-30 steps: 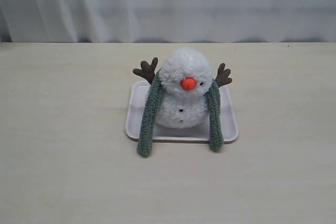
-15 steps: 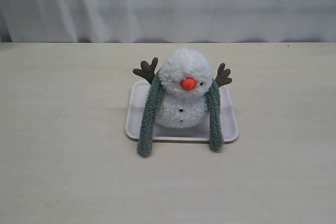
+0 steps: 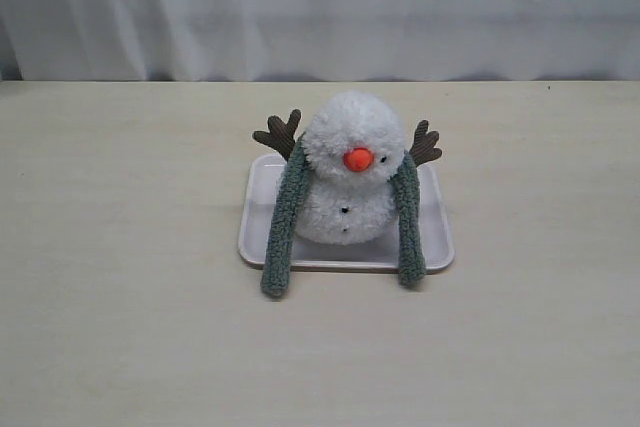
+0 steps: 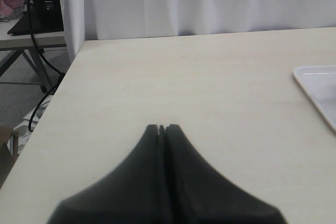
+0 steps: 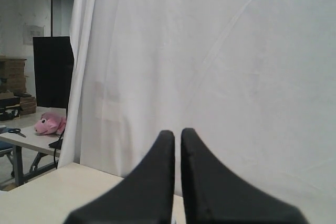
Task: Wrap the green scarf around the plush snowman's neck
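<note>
The plush snowman (image 3: 348, 172) sits upright on a white tray (image 3: 262, 222) at the table's middle, orange nose facing the camera, brown twig arms raised. The green scarf (image 3: 282, 219) passes behind its neck; its two ends hang down the front on either side, the left end reaching past the tray's front edge, the right end (image 3: 409, 222) too. Neither arm shows in the exterior view. My left gripper (image 4: 161, 128) is shut over bare table, with only a tray corner (image 4: 315, 87) in its view. My right gripper (image 5: 177, 132) is shut, empty, facing the white curtain.
A white curtain (image 3: 320, 7) hangs behind the table. The left wrist view shows the table's edge (image 4: 58, 90), with cables and another desk beyond. A pink plush (image 5: 48, 123) lies on a side desk in the right wrist view.
</note>
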You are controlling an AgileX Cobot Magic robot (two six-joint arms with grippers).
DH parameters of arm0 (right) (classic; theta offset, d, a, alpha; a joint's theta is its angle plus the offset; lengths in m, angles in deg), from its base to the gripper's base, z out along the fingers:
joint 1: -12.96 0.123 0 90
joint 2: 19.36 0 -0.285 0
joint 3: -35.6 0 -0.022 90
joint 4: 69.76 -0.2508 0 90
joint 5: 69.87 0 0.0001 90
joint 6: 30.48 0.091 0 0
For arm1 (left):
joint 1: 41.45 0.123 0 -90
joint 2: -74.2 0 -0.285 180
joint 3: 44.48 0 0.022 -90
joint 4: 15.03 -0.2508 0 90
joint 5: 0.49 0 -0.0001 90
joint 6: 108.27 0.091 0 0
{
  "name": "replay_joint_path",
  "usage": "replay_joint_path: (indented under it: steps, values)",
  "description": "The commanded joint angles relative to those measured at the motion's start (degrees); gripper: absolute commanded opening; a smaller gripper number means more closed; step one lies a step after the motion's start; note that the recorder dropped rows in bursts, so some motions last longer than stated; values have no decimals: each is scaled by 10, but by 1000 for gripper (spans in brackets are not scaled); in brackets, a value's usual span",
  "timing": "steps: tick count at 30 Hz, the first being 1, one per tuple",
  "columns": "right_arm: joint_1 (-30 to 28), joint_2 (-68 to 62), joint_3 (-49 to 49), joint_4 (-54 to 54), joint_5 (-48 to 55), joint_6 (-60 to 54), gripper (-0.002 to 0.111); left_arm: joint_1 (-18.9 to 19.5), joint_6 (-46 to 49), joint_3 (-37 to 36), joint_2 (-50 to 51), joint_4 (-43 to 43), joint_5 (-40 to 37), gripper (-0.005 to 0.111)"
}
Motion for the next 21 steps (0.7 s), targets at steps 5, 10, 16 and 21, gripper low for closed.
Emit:
replay_joint_path:
  steps: [5,10,16,21]
  values:
    - [-17,2,-1,6,2,-5,4,-1,0,-1,-1,8,18,0]
    - [-113,2,-13,6,1,-5,4,-1,0,-1,-1,8,18,0]
    - [-205,2,-13,6,2,-5,4,-1,0,-1,-1,8,18,0]
    - [-246,2,-13,6,2,-5,4,-1,0,-1,-1,8,18,0]
